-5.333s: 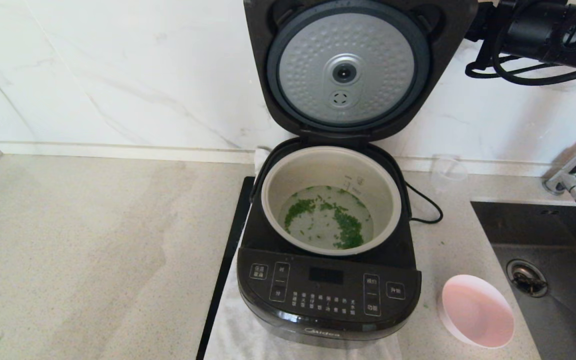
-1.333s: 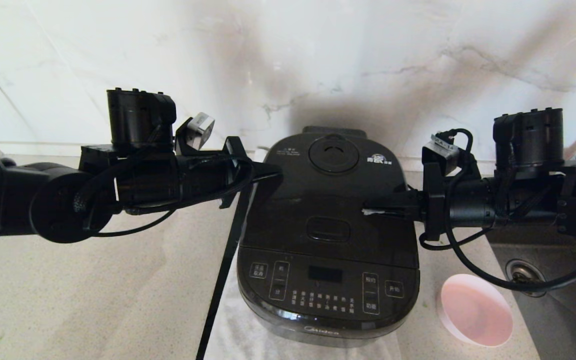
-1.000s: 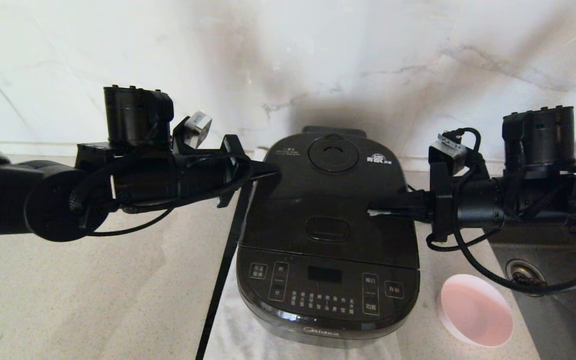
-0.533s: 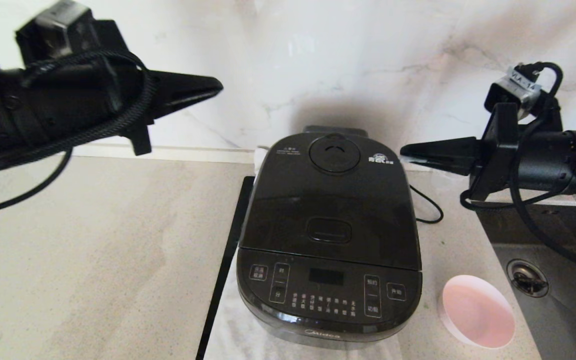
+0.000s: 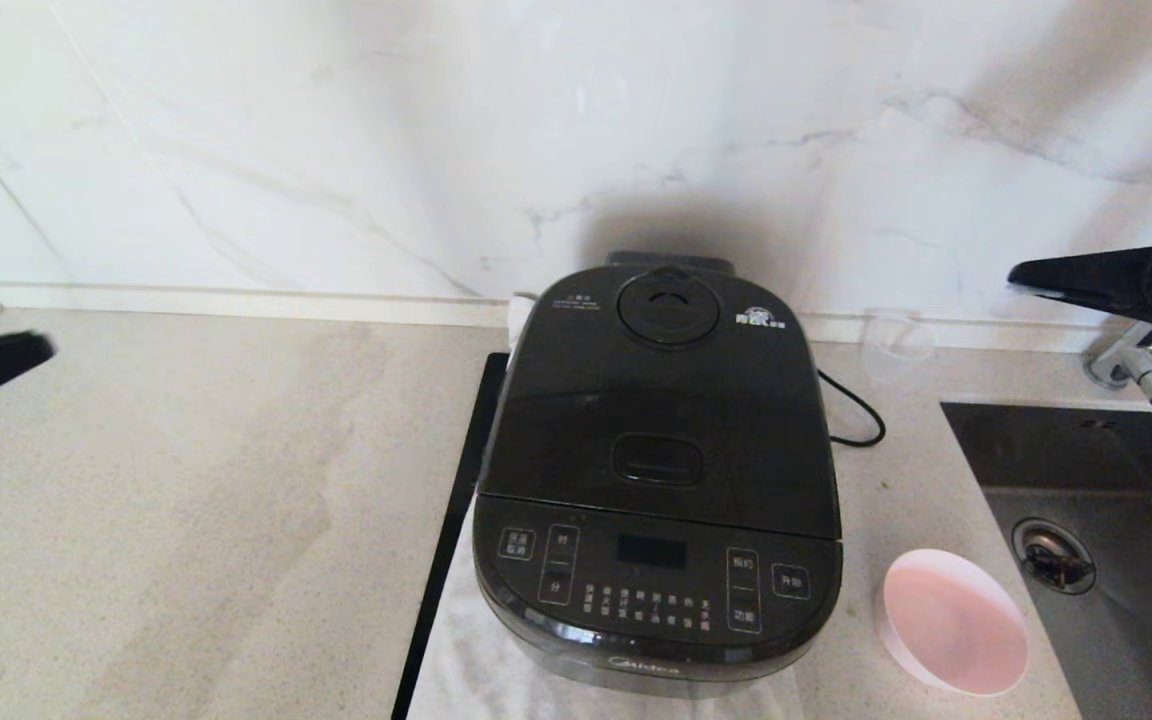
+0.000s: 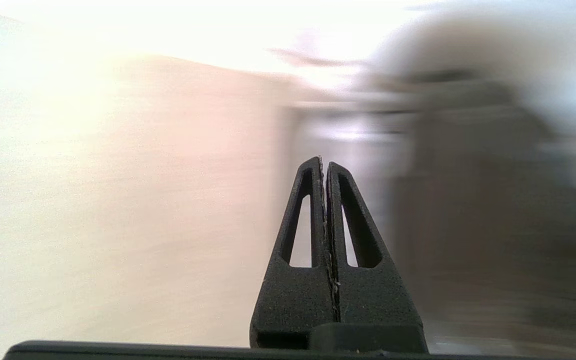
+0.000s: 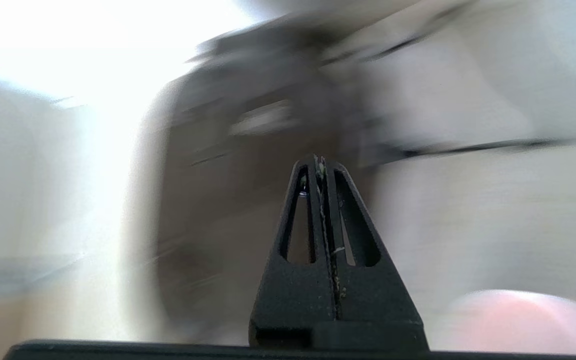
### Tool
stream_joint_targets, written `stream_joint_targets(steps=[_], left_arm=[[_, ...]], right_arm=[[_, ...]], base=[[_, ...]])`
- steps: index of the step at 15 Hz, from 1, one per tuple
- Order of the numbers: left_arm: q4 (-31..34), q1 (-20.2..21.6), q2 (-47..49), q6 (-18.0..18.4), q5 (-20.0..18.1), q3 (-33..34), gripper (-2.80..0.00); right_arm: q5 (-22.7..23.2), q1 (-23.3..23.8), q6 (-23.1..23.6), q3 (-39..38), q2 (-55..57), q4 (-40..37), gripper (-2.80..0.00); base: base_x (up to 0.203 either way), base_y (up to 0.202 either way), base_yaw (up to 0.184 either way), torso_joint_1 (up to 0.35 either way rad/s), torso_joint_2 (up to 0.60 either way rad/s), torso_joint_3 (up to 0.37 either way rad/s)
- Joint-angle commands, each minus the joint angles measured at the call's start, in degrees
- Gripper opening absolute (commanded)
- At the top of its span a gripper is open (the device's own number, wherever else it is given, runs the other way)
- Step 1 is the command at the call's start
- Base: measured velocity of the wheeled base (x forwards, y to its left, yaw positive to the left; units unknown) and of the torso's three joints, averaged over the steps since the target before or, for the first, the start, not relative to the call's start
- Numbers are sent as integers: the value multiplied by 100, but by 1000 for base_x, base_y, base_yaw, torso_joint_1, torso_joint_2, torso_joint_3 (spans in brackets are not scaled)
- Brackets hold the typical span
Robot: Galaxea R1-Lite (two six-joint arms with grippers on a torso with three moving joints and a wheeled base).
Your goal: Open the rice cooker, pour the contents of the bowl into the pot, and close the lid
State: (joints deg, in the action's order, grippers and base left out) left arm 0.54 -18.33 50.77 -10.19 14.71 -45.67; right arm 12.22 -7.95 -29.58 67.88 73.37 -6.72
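Note:
The black rice cooker (image 5: 658, 470) stands in the middle of the counter with its lid (image 5: 661, 390) down flat. The pot and the green bits are hidden under that lid. To the cooker's right lies the pink bowl (image 5: 954, 620), its inside bare. My left gripper (image 5: 36, 348) is at the far left edge above the counter, shut with nothing in it (image 6: 324, 162). My right gripper (image 5: 1021, 272) hangs at the far right edge above the sink, also shut and holding nothing (image 7: 319, 161). Both are well away from the cooker.
A dark sink (image 5: 1086, 520) with a drain lies right of the bowl, a tap (image 5: 1141, 365) behind it. A clear plastic cup (image 5: 894, 345) stands by the wall. The cooker's cord (image 5: 851, 410) runs behind it. A white cloth (image 5: 476, 650) lies under the cooker.
The lid, open with green bits in the pot five seconds ago, is now down. Both grippers, resting on the lid a second ago, have drawn away to the left and right edges.

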Motion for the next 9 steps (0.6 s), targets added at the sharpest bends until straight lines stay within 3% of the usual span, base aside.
stream_joint_targets(steps=[1,3,5,9], left_arm=[[5,728,-1690,770,571,1134,-280],[16,1282,-2725,1053,704,1976,-280],[46,1518,-3644,1170,703,2532,-280],[-12,1680,-5074,1291,66,4050,-280]], right_arm=[[-2133,50,722,-336,-639,-75,-280],[-2749,62,1183,-740,-1292,-127,-280],[-2911,64,1468,-986,-1960,-299,-280],[-2983,58,1661,-1317,-3302,-1240,-280]], base=[[0,0,0,0,0,0],[0,0,0,0,0,0],[0,0,0,0,0,0],[0,0,0,0,0,0]])
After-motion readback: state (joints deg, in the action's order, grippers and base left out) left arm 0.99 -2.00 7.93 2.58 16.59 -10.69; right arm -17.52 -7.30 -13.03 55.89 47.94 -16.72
